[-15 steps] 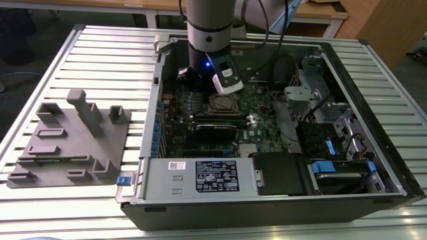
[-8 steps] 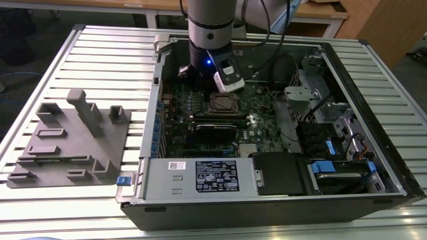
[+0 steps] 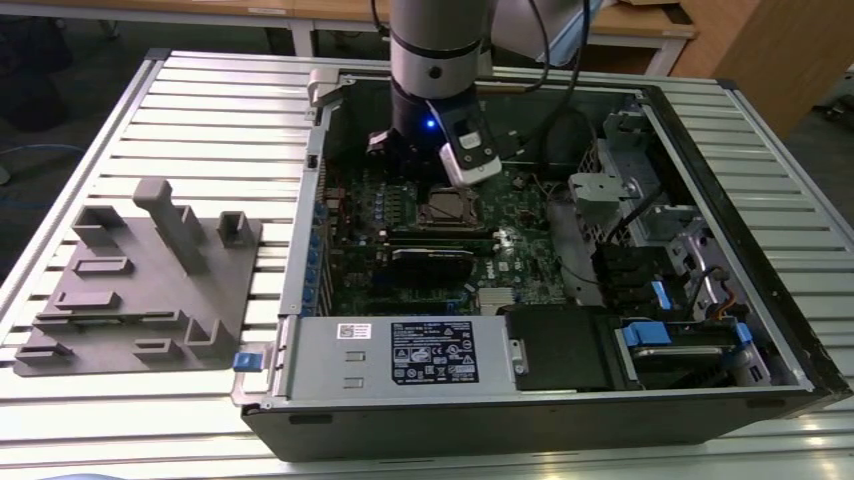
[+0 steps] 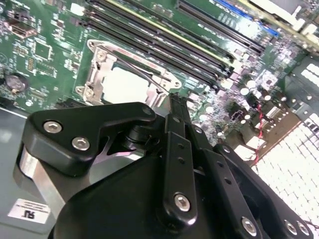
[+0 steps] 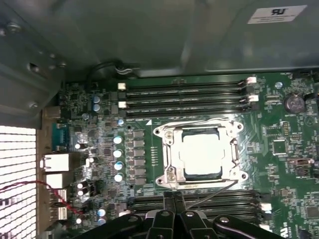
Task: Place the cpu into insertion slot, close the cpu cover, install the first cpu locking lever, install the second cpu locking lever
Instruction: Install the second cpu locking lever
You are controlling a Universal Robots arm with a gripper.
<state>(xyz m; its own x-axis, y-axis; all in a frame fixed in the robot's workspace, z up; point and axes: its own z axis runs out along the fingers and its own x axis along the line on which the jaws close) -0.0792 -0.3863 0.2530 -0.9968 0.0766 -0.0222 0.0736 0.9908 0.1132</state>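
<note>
Robotics lab or workshop: slatted aluminium surface (image 3: 200, 110), opened computer case (image 3: 561, 400), grey fixture block (image 3: 147, 290), wooden desks behind (image 3: 641, 20).

A pale, dull metal cpu (image 5: 202, 154) sits framed by the shiny silvery metal cpu cover (image 5: 169, 152). The circuit board (image 5: 289, 134) is glossy green. The gripper (image 4: 169, 124) is matt black plastic with bright steel screws. The computer case (image 3: 400, 395) is smooth grey metal.
</note>
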